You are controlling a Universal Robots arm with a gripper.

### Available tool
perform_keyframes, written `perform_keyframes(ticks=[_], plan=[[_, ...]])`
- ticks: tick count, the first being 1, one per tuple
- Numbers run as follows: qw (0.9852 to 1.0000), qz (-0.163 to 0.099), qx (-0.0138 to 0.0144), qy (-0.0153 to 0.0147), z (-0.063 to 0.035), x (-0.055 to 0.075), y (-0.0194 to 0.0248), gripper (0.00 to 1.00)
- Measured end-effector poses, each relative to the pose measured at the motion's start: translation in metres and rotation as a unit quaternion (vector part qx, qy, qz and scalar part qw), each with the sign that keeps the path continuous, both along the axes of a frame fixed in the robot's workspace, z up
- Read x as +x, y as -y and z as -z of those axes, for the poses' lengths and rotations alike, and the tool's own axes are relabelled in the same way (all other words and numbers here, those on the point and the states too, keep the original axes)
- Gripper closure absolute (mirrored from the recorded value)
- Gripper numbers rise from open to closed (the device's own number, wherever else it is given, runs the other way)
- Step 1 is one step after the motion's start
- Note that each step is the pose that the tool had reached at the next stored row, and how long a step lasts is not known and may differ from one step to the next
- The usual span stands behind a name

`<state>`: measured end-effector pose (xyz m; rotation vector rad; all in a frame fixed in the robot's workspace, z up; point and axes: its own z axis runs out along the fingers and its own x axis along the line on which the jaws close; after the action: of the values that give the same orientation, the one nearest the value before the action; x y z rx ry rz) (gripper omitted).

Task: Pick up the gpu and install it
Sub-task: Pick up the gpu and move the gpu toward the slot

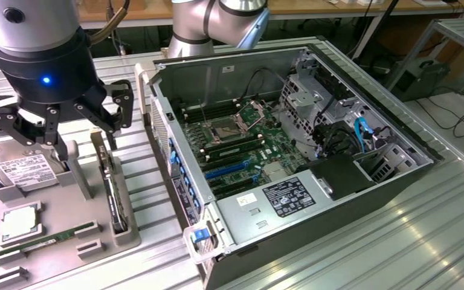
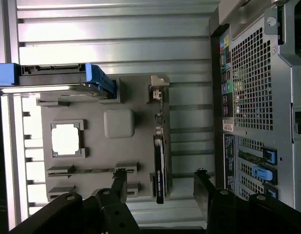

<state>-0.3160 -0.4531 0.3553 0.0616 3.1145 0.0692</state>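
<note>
In the exterior view, the black claw (image 1: 85,150) hangs released and empty over a grey moulded tray (image 1: 70,260) on the ribbed metal surface (image 1: 393,241). The gpu (image 1: 113,193), a thin black card, stands on edge in a slot along the tray edge facing the open black computer case (image 1: 296,151). Its long axis runs along that edge. A silver hard drive with white label (image 1: 19,169), a square processor chip (image 1: 21,220) and a narrow green memory stick (image 1: 46,243) fill other tray pockets.

The wrist view looks down on the gpu (image 2: 160,156) edge-on, a dark narrow strip. The claw (image 2: 161,187) straddles one end of it, its fingers (image 2: 118,183) spread to either flat side. The case's perforated rear panel (image 2: 257,87) stands just beside that tray edge.
</note>
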Motion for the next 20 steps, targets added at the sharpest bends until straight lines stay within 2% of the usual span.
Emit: perform_keyframes(ticks=[9,20], plan=[[1.0000,0.000,0.0000,0.0001,0.0052,0.000,0.0073,0.34],[1.0000,-0.005,0.0001,0.0000,0.0123,0.000,0.0076,0.34]])
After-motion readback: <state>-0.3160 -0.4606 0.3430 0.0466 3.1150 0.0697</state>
